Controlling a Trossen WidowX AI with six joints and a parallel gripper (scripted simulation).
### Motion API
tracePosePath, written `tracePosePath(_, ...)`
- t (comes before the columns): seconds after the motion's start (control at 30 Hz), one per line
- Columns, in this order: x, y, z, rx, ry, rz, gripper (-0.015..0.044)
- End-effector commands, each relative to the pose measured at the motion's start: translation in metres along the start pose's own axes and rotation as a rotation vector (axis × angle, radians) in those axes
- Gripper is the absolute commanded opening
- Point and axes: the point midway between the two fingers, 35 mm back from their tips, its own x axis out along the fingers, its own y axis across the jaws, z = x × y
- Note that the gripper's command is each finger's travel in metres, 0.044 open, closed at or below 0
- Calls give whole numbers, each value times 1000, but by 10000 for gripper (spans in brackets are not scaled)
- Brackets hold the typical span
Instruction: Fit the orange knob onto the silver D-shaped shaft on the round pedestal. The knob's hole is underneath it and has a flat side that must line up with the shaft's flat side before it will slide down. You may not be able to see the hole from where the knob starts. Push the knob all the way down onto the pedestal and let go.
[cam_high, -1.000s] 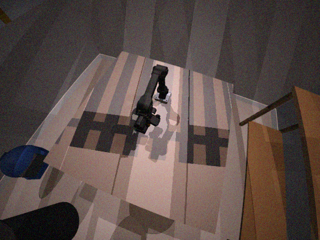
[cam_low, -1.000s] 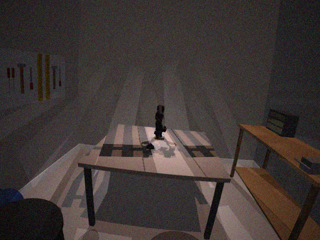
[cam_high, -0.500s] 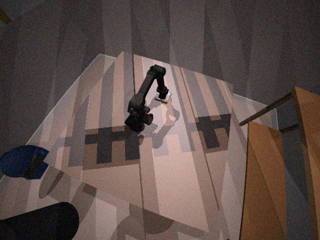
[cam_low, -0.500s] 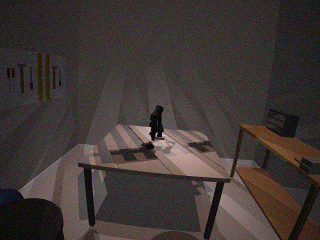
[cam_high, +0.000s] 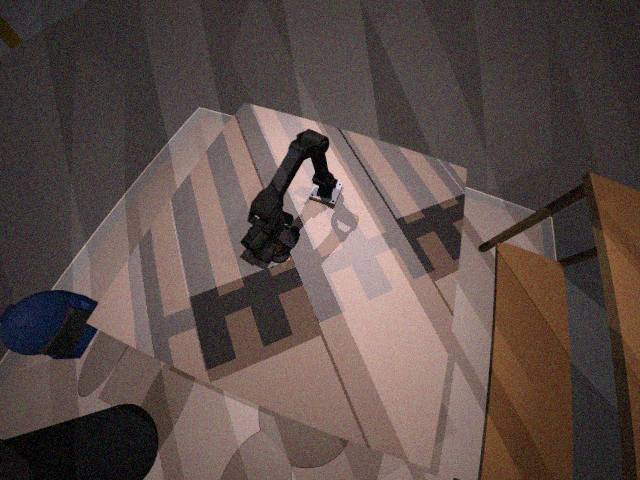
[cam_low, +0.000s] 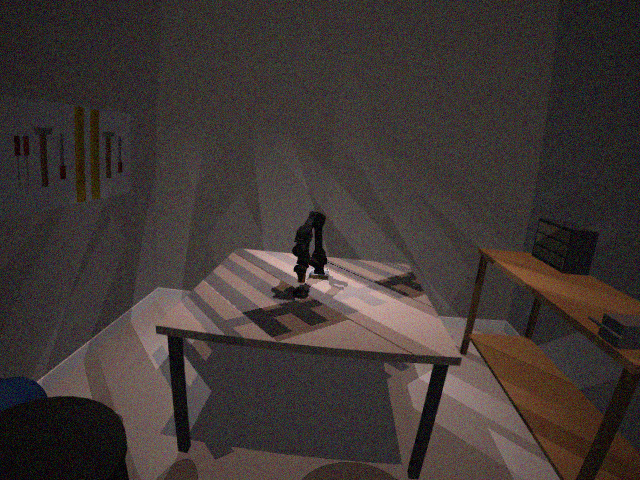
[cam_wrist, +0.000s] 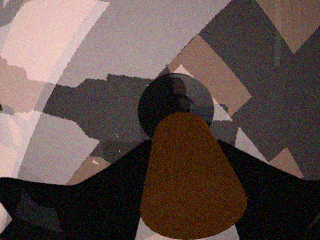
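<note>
The orange knob (cam_wrist: 192, 185) is held between the fingers of my gripper (cam_wrist: 183, 146) (cam_low: 301, 277). The knob's underside and its hole are hidden. The dark round pedestal (cam_wrist: 150, 111) (cam_low: 301, 292) stands on the table just below and ahead of the knob, whose far end covers part of it in the wrist view. The shaft (cam_wrist: 183, 103) shows only dimly at the pedestal's middle, close beside the knob's edge; I cannot tell its flat side. In the exterior view the gripper is above the pedestal with a small gap. In the top view the arm mostly hides both.
The arm's white base plate (cam_high: 333, 197) (cam_low: 319, 275) is at the back of the table (cam_high: 268, 372) (cam_low: 382, 351). Hard, patchy shadows cross the table top. A wooden shelf (cam_high: 532, 330) (cam_low: 547, 289) stands to the right, off the table.
</note>
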Motion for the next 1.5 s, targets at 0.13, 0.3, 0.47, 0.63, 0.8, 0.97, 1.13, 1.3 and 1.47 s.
tracePosePath(0.13,20,1,-1,-1,1,4,0)
tracePosePath(0.3,16,0,-2,4,1,3,0)
tracePosePath(0.47,19,0,-2,4,1,3,0)
tracePosePath(0.63,20,1,-1,4,1,4,0)
tracePosePath(0.8,20,1,-1,4,1,4,0)
tracePosePath(0.97,20,1,-1,4,1,4,0)
tracePosePath(1.13,16,2,-1,4,1,4,0)
tracePosePath(1.3,15,1,-1,-50,1,4,0)
tracePosePath(1.47,17,-1,-2,-206,1,4,0)
